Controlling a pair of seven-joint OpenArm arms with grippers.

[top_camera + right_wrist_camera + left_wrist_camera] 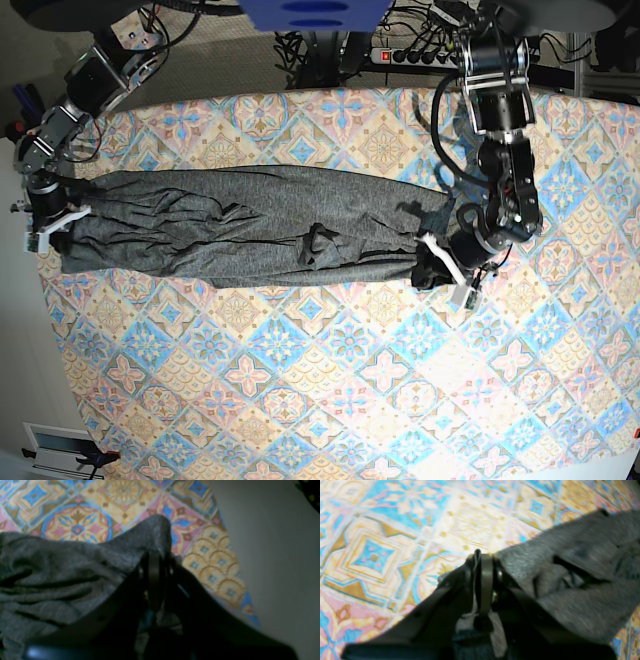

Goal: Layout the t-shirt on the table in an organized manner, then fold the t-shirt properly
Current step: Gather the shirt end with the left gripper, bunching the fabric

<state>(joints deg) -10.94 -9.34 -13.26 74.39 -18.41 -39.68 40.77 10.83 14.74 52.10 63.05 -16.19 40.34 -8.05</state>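
My work surface is the bench (300, 400), covered by a cloth of blue, pink and cream floral diamond tiles. It fills most of the base frame; its left edge curves down the left side, and the upper edge runs across the top. One item lies directly on it: the t-shirt (240, 240), dark heather grey, stretched into a long wrinkled band across the upper half of the frame from far left to right of centre. A bunched fold sits near its middle.

Matt knit t-shirt (240, 240), printed cloth table (330, 380)
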